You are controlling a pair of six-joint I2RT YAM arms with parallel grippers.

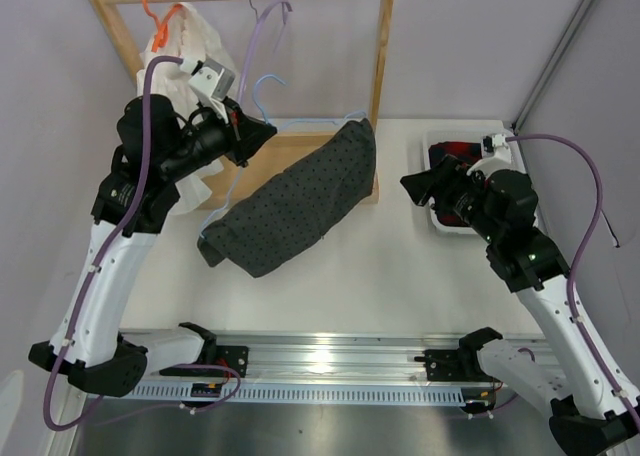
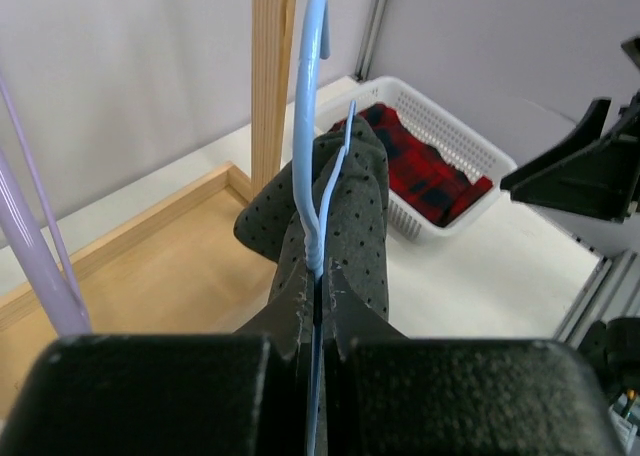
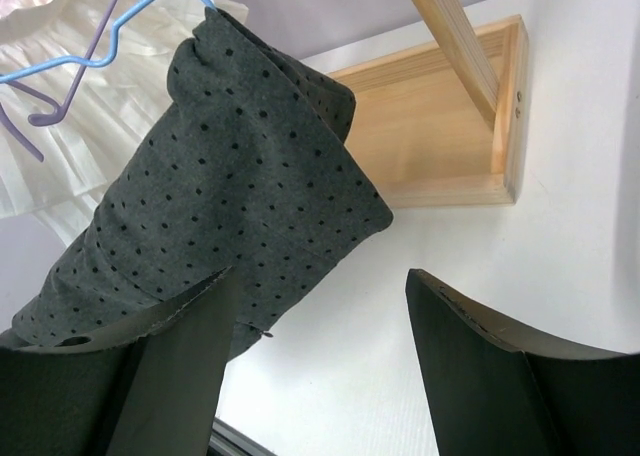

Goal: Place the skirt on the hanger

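The dark dotted skirt (image 1: pixel 295 201) hangs over the light-blue hanger (image 1: pixel 300 124), which my left gripper holds up in the air in front of the rack. My left gripper (image 1: pixel 250 136) is shut on the hanger wire just below its hook. In the left wrist view the hook (image 2: pixel 310 126) stands up from the closed fingers (image 2: pixel 295 296), with the skirt (image 2: pixel 365 216) behind it. My right gripper (image 1: pixel 415 186) is open and empty, to the right of the skirt and apart from it. In the right wrist view the skirt (image 3: pixel 230 196) and hanger (image 3: pixel 130 26) lie beyond the spread gripper (image 3: pixel 320 273).
A wooden rack (image 1: pixel 380 76) stands at the back, with a lilac hanger (image 1: pixel 265 36) and an orange hanger (image 1: pixel 150 6) carrying a white garment (image 1: pixel 190 41). A white basket (image 1: pixel 440 226) with red-and-black plaid cloth (image 2: pixel 420 171) sits by the right gripper.
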